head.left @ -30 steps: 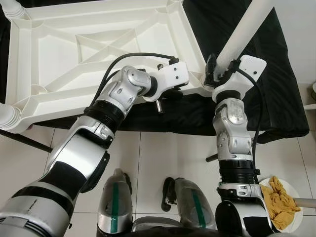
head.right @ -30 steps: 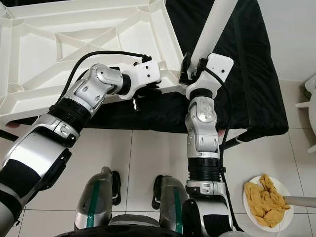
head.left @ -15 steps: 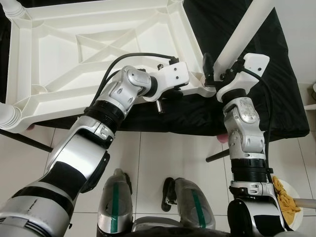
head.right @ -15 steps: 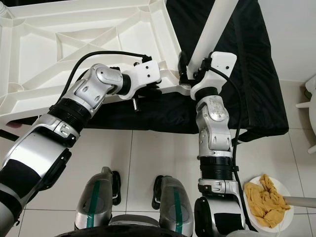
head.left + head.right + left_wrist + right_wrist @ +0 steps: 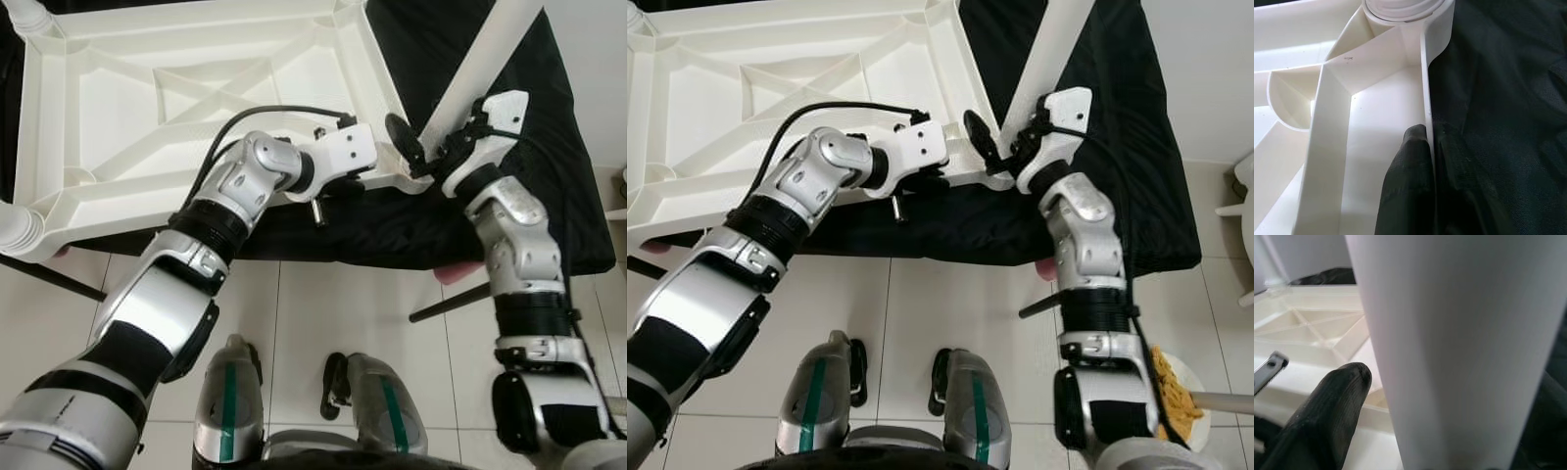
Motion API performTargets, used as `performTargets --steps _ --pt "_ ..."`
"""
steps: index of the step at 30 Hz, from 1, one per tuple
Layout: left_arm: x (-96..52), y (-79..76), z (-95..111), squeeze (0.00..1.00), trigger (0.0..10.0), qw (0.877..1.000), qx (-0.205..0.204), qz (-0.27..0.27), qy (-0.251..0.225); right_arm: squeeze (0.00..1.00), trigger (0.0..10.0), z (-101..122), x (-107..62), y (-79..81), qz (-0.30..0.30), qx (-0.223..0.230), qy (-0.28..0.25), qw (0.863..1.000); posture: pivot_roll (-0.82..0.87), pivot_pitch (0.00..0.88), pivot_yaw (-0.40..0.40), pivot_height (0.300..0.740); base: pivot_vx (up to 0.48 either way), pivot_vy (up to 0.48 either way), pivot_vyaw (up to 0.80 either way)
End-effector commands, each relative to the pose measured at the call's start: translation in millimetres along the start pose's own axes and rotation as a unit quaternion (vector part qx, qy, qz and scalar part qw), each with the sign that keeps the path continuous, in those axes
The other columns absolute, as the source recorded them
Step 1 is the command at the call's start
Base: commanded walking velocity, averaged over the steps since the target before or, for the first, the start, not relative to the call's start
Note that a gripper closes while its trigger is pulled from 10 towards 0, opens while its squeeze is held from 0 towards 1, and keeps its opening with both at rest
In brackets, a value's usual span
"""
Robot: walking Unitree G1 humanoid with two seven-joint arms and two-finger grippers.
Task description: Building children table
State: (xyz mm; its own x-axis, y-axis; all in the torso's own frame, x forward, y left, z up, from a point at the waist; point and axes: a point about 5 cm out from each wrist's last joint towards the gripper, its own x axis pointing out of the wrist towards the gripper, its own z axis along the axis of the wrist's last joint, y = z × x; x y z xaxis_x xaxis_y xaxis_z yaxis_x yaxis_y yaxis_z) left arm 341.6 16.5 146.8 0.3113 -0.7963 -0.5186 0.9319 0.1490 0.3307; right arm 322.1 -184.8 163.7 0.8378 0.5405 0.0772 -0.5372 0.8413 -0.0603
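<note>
Left wrist view: left hand (image 5: 1422, 161) pinches tabletop (image 5: 127, 108) rim; right hand (image 5: 436, 147) is open around leg (image 5: 485, 59). Rigid, light, slippery plastic; grip near socket.

Black-draped surface (image 5: 549, 196) carries upturned white tabletop (image 5: 127, 98).

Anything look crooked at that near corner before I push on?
No. The long white plastic leg beside the open right tool stands about upright in the upturned white plastic tabletop's corner socket, so it is lined up.
</note>
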Motion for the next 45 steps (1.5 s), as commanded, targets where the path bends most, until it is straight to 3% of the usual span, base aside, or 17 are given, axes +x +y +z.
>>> performTargets --steps 1,6,13,14,15,16,17,18,35,36,45 --pt "3.4 -5.0 0 0.00 10.0 1.000 0.003 -0.009 -0.013 0.00 10.0 -4 -1.7 -0.9 0.013 0.010 0.004 1.000 0.02 0.018 -0.045 0.740 0.000 0.000 0.00" --pt "2.8 -5.2 -1 0.00 10.0 1.000 0.004 -0.011 -0.011 0.00 10.0 -8 -10.7 -12.3 0.050 0.001 0.028 0.998 0.02 0.019 -0.041 0.740 0.000 0.000 0.00" --pt "2.8 -4.9 -1 0.00 10.0 1.000 0.005 -0.012 -0.011 0.00 10.0 -7 -13.9 -25.0 0.053 -0.003 0.031 0.998 0.02 0.022 -0.034 0.740 0.000 0.000 0.00" --pt "2.8 -5.0 -1 0.00 10.0 1.000 0.006 -0.013 -0.011 0.00 5.9 -6 -14.8 -26.9 0.056 -0.002 0.029 0.998 0.02 0.022 -0.034 0.740 0.000 0.000 0.00" --pt "2.9 -5.1 0 0.00 10.0 1.000 0.006 -0.014 -0.011 0.00 4.9 -5 -15.5 -27.9 0.058 -0.002 0.027 0.998 0.02 0.024 -0.035 0.740 0.000 0.000 0.00" --pt "2.9 -5.1 0 0.00 10.0 1.000 0.006 -0.014 -0.011 0.00 4.9 -5 -15.5 -27.9 0.058 -0.002 0.027 0.998 0.02 0.024 -0.035 0.740 0.000 0.000 0.00" --pt "2.9 -5.0 0 0.00 10.0 1.000 0.006 -0.014 -0.012 0.00 3.4 -4 -15.9 -28.5 0.058 -0.001 0.023 0.998 0.02 0.024 -0.035 0.740 0.000 0.000 0.00" --pt "3.0 -5.2 0 0.00 10.0 1.000 0.006 -0.014 -0.011 0.00 0.0 -4 -16.3 -28.8 0.062 0.001 0.018 0.998 0.02 0.027 -0.035 0.740 0.000 0.000 0.00" --pt "2.6 -5.6 -1 0.00 10.0 1.000 0.005 -0.015 -0.012 0.00 0.0 -6 -19.8 -28.8 0.059 0.008 0.006 0.998 0.01 0.039 -0.034 0.740 0.000 0.000 0.00" --pt "2.4 -5.5 -1 0.00 10.0 1.000 0.005 -0.015 -0.012 0.00 10.0 -6 -19.1 -27.8 0.051 0.007 0.005 0.999 0.01 0.043 -0.035 0.740 0.000 0.000 0.00" --pt "2.1 -5.2 -1 0.00 10.0 1.000 0.003 -0.014 -0.012 0.00 10.0 -3 -12.5 -13.5 -0.014 0.017 -0.030 0.999 0.01 0.052 -0.038 0.740 0.000 0.000 0.00"
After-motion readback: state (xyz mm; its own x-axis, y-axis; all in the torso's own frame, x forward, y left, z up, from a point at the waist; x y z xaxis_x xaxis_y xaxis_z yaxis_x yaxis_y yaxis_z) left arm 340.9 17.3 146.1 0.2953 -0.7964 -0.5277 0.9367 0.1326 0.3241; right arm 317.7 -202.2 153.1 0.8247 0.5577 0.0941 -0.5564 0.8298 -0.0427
